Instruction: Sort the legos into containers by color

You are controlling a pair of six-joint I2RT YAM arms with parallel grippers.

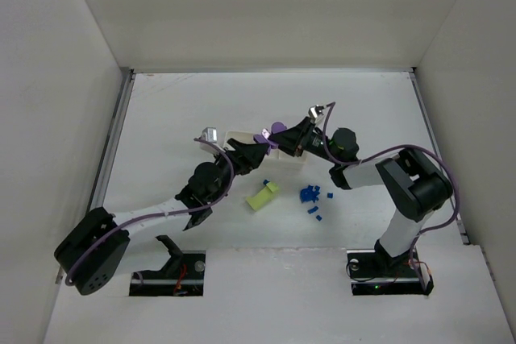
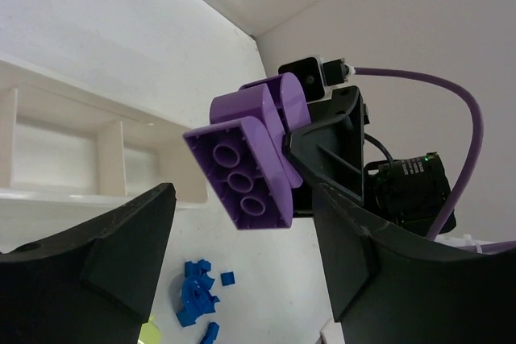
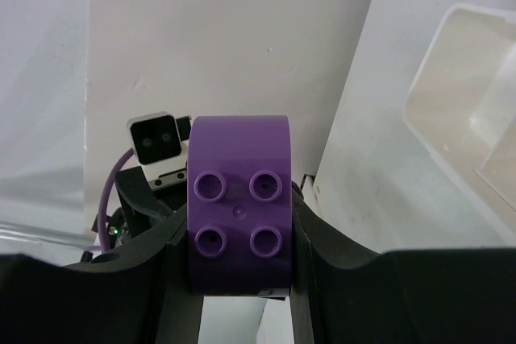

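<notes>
One purple lego is pinched by the right hand and held in the air near one white divided tray. The left hand is spread around the same lego, neither finger touching it. On the bench, one yellow-green lego is seen near a cluster of blue legos, too small to be counted.

Our left tool gapes, jaws apart, facing our right tool, clamped on a purple lego.
</notes>
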